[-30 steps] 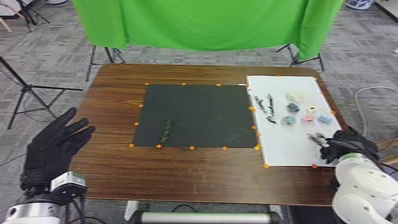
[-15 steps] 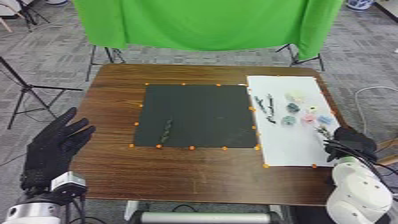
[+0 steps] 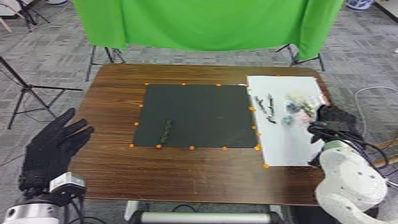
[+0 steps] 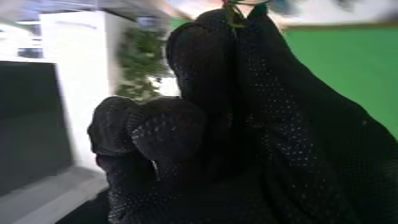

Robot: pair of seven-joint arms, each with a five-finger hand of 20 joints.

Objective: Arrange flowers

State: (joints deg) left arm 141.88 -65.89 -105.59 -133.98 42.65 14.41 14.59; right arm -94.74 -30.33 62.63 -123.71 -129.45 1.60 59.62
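Note:
My right hand [image 3: 336, 118] is over the right edge of the white board [image 3: 282, 145], its fingers curled. It pinches a thin flower sprig [image 3: 309, 106], which overlaps the loose flowers on the board. In the right wrist view, a green stem [image 4: 234, 15] is gripped at the tips of my right hand [image 4: 258, 105]. A cream flower [image 3: 296, 95] and a blue flower [image 3: 292, 107] lie near the sprig. Dark twigs [image 3: 271, 107] lie on the board's left part. One dark green stem [image 3: 166, 132] rests on the black mat [image 3: 204, 115]. My left hand [image 3: 58, 142] is open, left of the table.
The brown table [image 3: 195, 172] carries the mat and board side by side, with small orange markers along their edges. A green cloth [image 3: 204, 25] hangs beyond the far edge. A black tripod [image 3: 31, 87] stands on the floor at the left.
My right hand has moved away from the table's front along the board's right side, carrying the sprig from the board's near right part to over the flowers. The left hand has stayed put.

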